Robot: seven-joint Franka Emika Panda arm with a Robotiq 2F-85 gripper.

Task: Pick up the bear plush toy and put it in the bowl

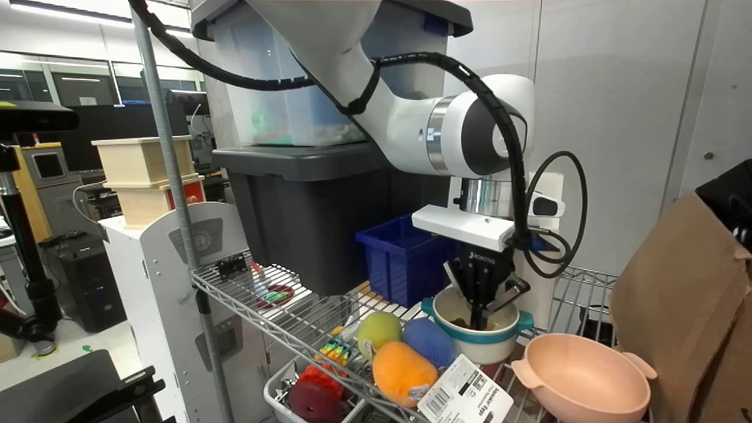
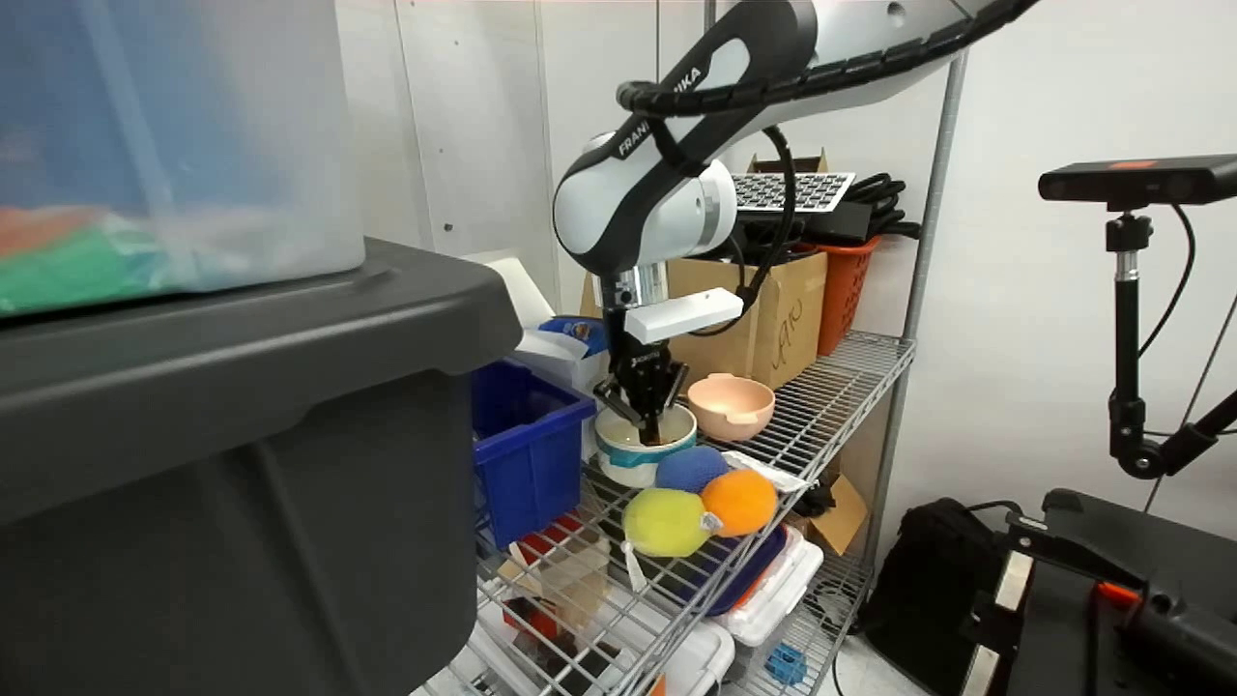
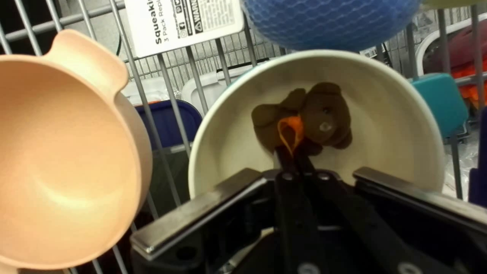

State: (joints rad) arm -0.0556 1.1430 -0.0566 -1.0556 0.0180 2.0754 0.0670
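From the left, both exterior views give a dark bin, then a blue crate, back from the front edge of the wire counter. Nearer that edge sit a green-yellow ball, an orange ball and a blue ball; the wrist view catches the blue one and a sliver of the green-yellow. A printed card, just a thin white strip in an exterior view, is partly legible from the wrist. Next, farther in, comes the cream-white bowl. In the wrist view the pincer has its tips pressed nearly together, pinching the bear plush toy, inside that bowl, by an orange loop; both exterior views show it reaching in but leave the grip unclear. Rightmost, toward the counter's right edge, stands the salmon-pink bowl, a cardboard box behind it in an exterior view; the wrist view puts it leftmost, counter wires showing between the two bowls.
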